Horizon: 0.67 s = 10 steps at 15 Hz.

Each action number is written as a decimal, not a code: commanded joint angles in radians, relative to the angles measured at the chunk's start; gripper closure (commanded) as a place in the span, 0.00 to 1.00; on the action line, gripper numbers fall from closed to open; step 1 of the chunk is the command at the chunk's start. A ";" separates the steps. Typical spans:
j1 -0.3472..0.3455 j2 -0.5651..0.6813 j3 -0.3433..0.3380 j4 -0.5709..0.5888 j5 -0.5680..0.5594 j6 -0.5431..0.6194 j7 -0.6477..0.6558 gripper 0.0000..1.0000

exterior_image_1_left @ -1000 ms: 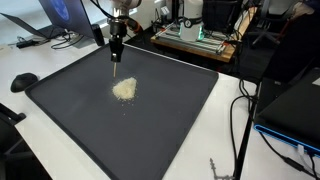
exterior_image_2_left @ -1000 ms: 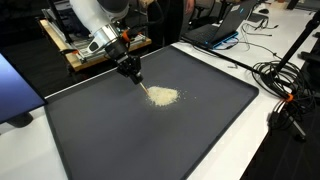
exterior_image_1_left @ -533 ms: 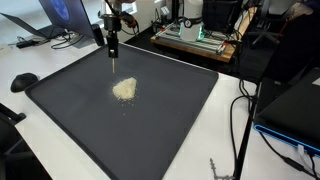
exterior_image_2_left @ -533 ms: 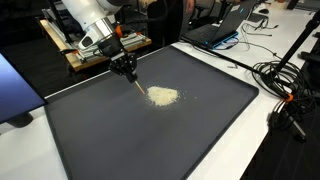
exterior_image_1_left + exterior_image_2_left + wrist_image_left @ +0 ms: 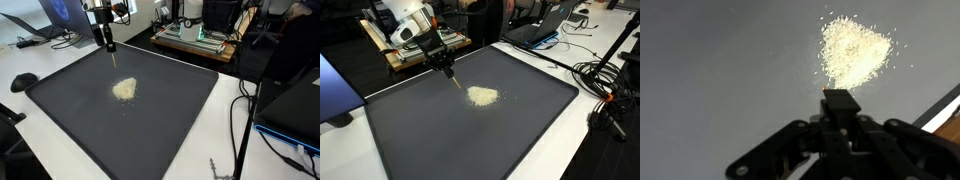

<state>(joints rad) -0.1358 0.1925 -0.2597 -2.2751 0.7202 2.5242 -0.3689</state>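
Legend: parts not fully shown.

My claw (image 5: pixel 840 108), wrist view: the lower body is cut off by the bottom edge, and my fingers, pressed together, show only a dark block at their front.

Thin rod (image 5: pixel 452 78) — too slender in both exterior views to tell its kind; its upper end is buried in my grip.

Pale pile (image 5: pixel 124 89): single grains are too small to make out in the exterior views.

Dark mat (image 5: pixel 440 140): near edge cut by the picture's lower border.

My arm (image 5: pixel 408 18) — cut off at the top edge.

Desk (image 5: pixel 945 108): only a blurred pale sliver at the right of the wrist view.
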 commanded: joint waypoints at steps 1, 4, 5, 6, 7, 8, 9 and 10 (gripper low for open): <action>-0.031 -0.012 0.042 0.063 -0.167 -0.098 0.078 0.97; -0.021 -0.006 0.071 0.101 -0.289 -0.132 0.130 0.97; -0.015 -0.003 0.080 0.110 -0.329 -0.136 0.148 0.97; -0.007 -0.001 0.089 0.115 -0.374 -0.133 0.175 0.97; 0.001 0.001 0.097 0.116 -0.416 -0.124 0.196 0.97; 0.008 0.004 0.106 0.119 -0.458 -0.122 0.216 0.97; 0.014 0.006 0.116 0.123 -0.490 -0.123 0.228 0.97; 0.019 0.008 0.126 0.129 -0.515 -0.129 0.234 0.97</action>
<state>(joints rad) -0.1273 0.1943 -0.1558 -2.1686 0.2949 2.4188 -0.1816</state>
